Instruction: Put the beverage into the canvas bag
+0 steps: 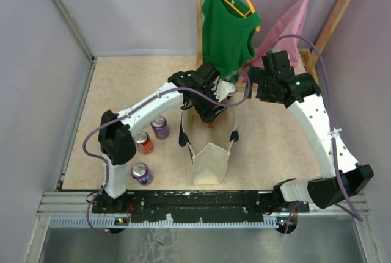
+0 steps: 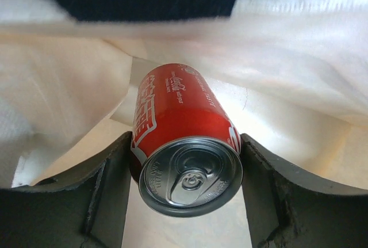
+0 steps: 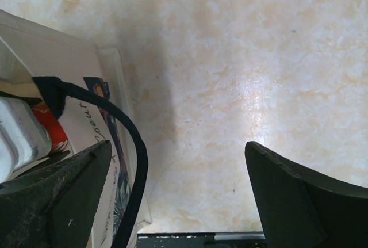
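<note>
The beige canvas bag with navy handles stands open at the table's middle front. My left gripper is above its far opening, shut on a red cola can that points down into the bag's pale inside. Both fingers press the can's sides. My right gripper is open and empty just right of the bag. In the right wrist view, the right gripper is over bare table, with the bag's wall and a navy handle at the left.
Three more cans stand left of the bag: a purple one, a red one and a purple one. A green tank top and a pink garment hang on a wooden rack at the back.
</note>
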